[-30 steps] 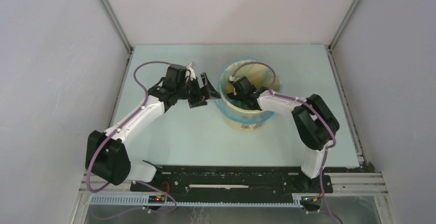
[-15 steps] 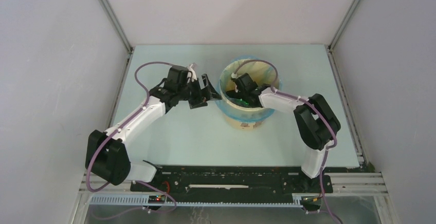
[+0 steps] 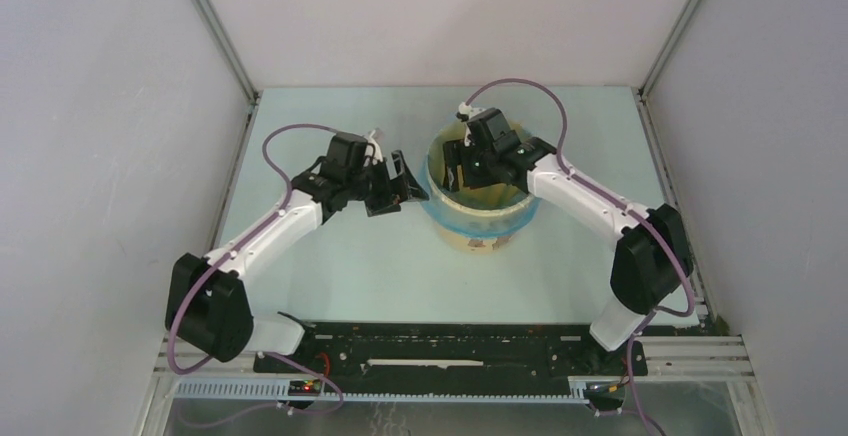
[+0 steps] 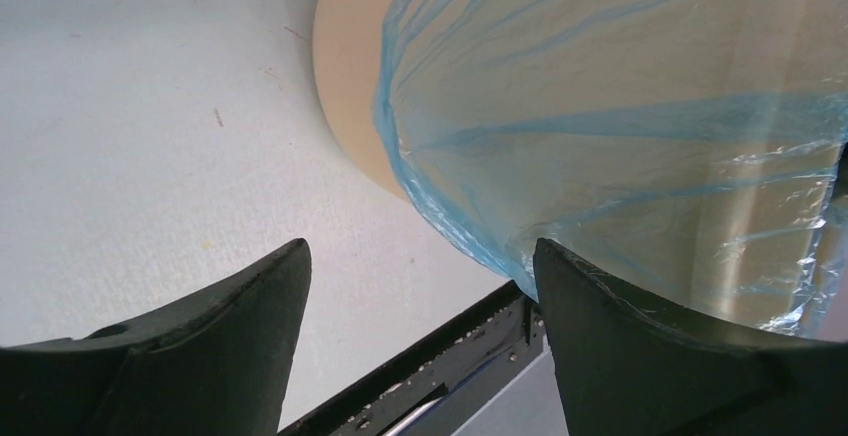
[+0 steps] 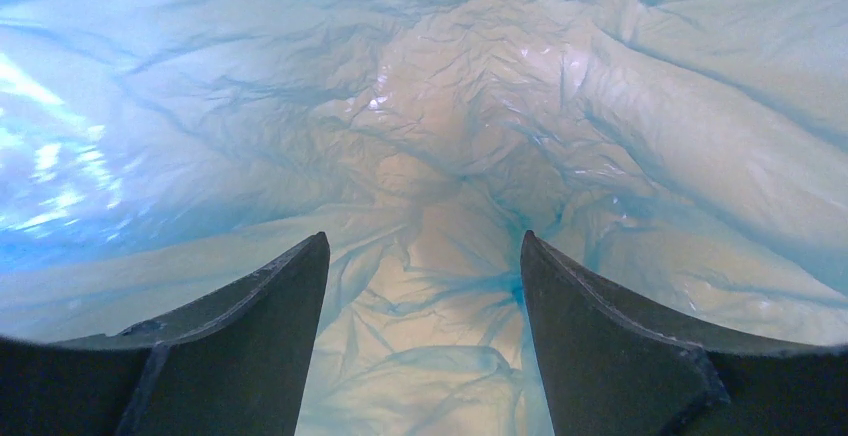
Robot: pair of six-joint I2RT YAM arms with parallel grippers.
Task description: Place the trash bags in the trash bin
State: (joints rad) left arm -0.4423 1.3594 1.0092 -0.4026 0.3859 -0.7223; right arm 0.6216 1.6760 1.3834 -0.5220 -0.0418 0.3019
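1. Top external view: a pale blue-green surface (image 3: 330, 256) forms the floor of a booth, boxed in by plain grey-white walls (image 3: 110, 106), with aluminium posts (image 3: 213, 31) running up the back corners.
2. Along the near edge we see a black base rail (image 3: 440, 356) carrying both arms, and purple cables (image 3: 520, 80) looping above them.
3. The trash bin (image 3: 482, 239) stands upright near the middle of the surface, well apart from every wall.
4. The trash bag (image 3: 478, 218) lines it, with blue film draped inside and folded over the rim in a band down the outer side.
5. The left fingers (image 4: 270, 296) are spread apart and grip nothing, low at the bin's left side. One tip sits right at the hem of the film, and we cannot tell whether it touches.
6. The right fingers (image 5: 290, 296) are also parted and empty. They point down into the lined bin, and wrinkled, glossy film fills their camera's view.
7. From above, the right arm crosses the bin's mouth and hides part of its interior.
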